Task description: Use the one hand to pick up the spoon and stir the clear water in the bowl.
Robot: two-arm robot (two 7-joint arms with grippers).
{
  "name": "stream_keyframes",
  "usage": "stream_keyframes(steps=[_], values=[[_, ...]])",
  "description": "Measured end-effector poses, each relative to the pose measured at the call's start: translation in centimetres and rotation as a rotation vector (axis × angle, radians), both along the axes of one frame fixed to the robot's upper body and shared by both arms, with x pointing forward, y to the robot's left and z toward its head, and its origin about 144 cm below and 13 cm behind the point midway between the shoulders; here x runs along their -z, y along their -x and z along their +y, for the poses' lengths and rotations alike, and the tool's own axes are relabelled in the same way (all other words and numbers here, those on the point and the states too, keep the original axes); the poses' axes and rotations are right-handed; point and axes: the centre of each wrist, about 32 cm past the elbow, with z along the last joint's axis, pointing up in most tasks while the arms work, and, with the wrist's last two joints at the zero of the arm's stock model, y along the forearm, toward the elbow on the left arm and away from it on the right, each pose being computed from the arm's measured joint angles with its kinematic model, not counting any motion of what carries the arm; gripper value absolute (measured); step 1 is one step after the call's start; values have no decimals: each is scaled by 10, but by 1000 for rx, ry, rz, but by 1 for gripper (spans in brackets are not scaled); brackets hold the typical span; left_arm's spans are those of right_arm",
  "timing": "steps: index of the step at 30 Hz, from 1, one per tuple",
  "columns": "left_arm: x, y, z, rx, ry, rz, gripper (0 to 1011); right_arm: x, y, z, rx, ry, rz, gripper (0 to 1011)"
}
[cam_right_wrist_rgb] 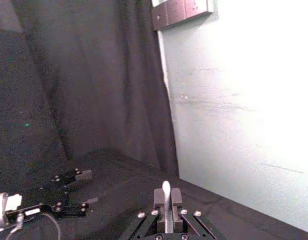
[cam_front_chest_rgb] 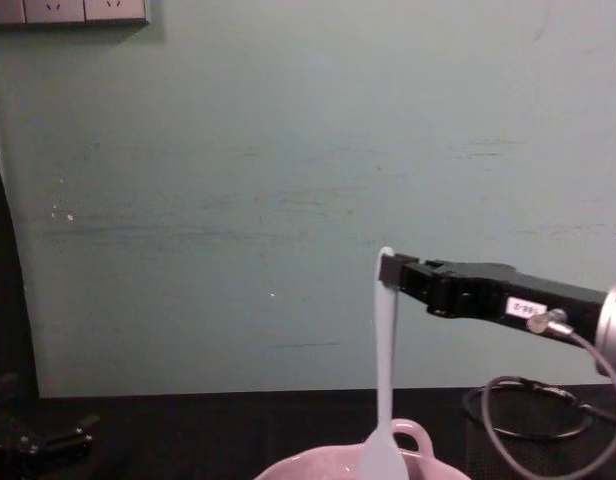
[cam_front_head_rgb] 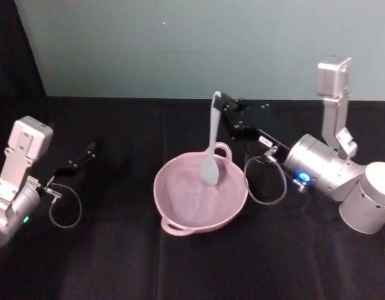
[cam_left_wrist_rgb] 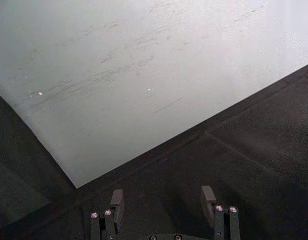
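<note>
**Entry: right tool with spoon over bowl**

- Right tool [cam_front_head_rgb: 221, 100]: black, slender, with a small white label. It reaches in from the right and is raised off the bench [cam_front_head_rgb: 117, 262]. Its fingers are closed on the top end of the spoon's handle. A grey cable [cam_front_head_rgb: 267, 187] loops beneath its silver wrist.
- Spoon [cam_front_head_rgb: 211, 150]: white, with a long handle. It hangs almost upright from the right tool's tips, wide end down. In the right wrist view the handle end stands up between the two fingers.
- Bowl [cam_front_head_rgb: 180, 200]: pale pink and glossy, standing on the bench directly below the right tool's tips. Its small loop handle [cam_front_head_rgb: 223, 149] on the far rim sits just beside the spoon's lower end. The spoon's wide end lies inside the rim, on the far side. Whether it touches the bottom cannot be told.
- Left tool [cam_front_head_rgb: 92, 147]: well apart from the right tool, far to its left and low over the bench. Its fingers [cam_left_wrist_rgb: 116, 200] are spread, with nothing between them.
</note>
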Motion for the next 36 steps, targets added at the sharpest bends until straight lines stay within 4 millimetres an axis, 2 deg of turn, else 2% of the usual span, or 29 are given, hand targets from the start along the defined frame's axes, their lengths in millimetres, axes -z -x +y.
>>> stream_keyframes(steps=[10,14,25,30,36], values=[[0,0,0,0,0,0,1011,-6,18,-11,3,21,-10,85],[0,0,0,0,0,0,1011,-6,26,-8,-18,32,-7,85],[0,0,0,0,0,0,1011,-1,41,27,-151,32,15,84],[0,0,0,0,0,0,1011,-5,43,30,-162,24,5,85],[0,0,0,0,0,0,1011,-16,45,25,-147,15,-26,85]])
